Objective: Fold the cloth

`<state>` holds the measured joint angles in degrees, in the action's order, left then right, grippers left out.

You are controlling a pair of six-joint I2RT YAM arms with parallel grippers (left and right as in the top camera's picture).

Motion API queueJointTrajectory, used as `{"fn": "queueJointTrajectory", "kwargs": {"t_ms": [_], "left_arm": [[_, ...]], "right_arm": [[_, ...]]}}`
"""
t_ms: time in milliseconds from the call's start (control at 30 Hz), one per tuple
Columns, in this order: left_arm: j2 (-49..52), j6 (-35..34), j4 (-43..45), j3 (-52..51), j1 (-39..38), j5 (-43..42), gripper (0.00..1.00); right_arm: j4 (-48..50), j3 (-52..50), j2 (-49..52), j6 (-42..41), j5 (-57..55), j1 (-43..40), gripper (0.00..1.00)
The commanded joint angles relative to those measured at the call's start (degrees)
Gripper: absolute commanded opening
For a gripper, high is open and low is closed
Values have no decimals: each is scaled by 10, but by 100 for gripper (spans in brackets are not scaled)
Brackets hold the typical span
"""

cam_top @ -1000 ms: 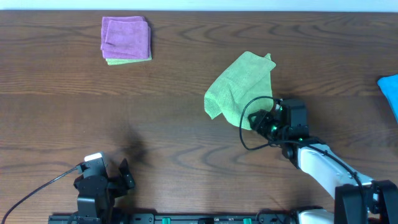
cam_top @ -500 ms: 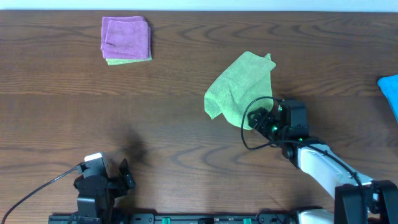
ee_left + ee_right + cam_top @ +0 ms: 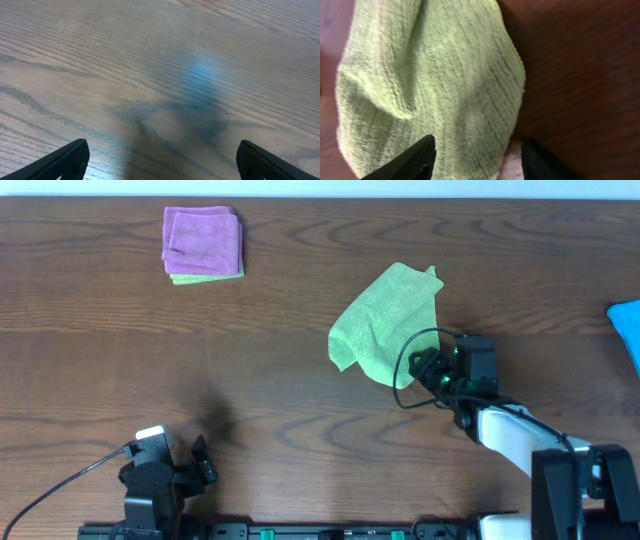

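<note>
The lime-green cloth [image 3: 385, 320] lies crumpled and partly doubled over right of the table's middle. My right gripper [image 3: 421, 368] sits low at its near right corner. In the right wrist view the cloth [image 3: 430, 75] fills the left and centre. The right gripper [image 3: 477, 161] stands open, its two dark fingers astride the cloth's near edge, with cloth and a strip of bare table between them. My left gripper [image 3: 203, 461] rests at the table's near left edge, far from the cloth. In its own view the left gripper [image 3: 160, 161] is wide open over bare wood.
A folded purple cloth [image 3: 203, 242] lies on a green one at the far left. A bright blue cloth [image 3: 628, 330] pokes in at the right edge. A black cable [image 3: 412, 355] loops beside the right wrist. The table [image 3: 250, 360] is dark wood.
My right gripper has shifted slightly right and back along the cloth's near corner. The cloth keeps its shape and the left arm has not moved.
</note>
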<state>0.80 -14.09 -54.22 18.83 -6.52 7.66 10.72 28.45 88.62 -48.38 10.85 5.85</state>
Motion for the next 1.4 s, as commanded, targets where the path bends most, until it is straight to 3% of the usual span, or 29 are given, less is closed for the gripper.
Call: {"fn": "queueJointTrajectory", "kwargs": {"t_ms": [0, 133, 333, 500, 600, 700, 933, 967, 1000, 1033, 1067, 1367], "left_arm": [[-4, 12, -30, -9, 2, 0, 95], [-4, 12, -30, -9, 2, 0, 95], [-4, 12, -30, -9, 2, 0, 95], [-4, 12, -30, -9, 2, 0, 95], [-4, 13, -30, -9, 2, 0, 95], [-4, 13, -30, -9, 2, 0, 95], [-4, 12, -30, -9, 2, 0, 95], [-4, 12, -30, -9, 2, 0, 95], [-4, 12, -30, -9, 2, 0, 95], [-4, 12, -30, -9, 2, 0, 95], [-4, 12, -30, -9, 2, 0, 95], [-4, 12, -30, -9, 2, 0, 95]], "right_arm": [[-1, -3, 20, -18, 0, -2, 47], [-2, -3, 20, -49, 22, 1, 3], [-23, 20, 19, -59, 73, 2, 2], [-167, 103, 15, -26, 52, 2, 2], [-281, 177, 15, 17, -9, 2, 2], [-327, 236, 15, 61, -74, 2, 2], [-193, 289, 23, 136, -95, 17, 2], [-170, 289, 28, 136, -93, 20, 9], [-151, 289, 36, 138, -90, 25, 36], [-139, 289, 44, 141, -89, 30, 83], [-129, 289, 56, 149, -87, 37, 99], [-185, 289, 165, 171, -48, 84, 99]]}}
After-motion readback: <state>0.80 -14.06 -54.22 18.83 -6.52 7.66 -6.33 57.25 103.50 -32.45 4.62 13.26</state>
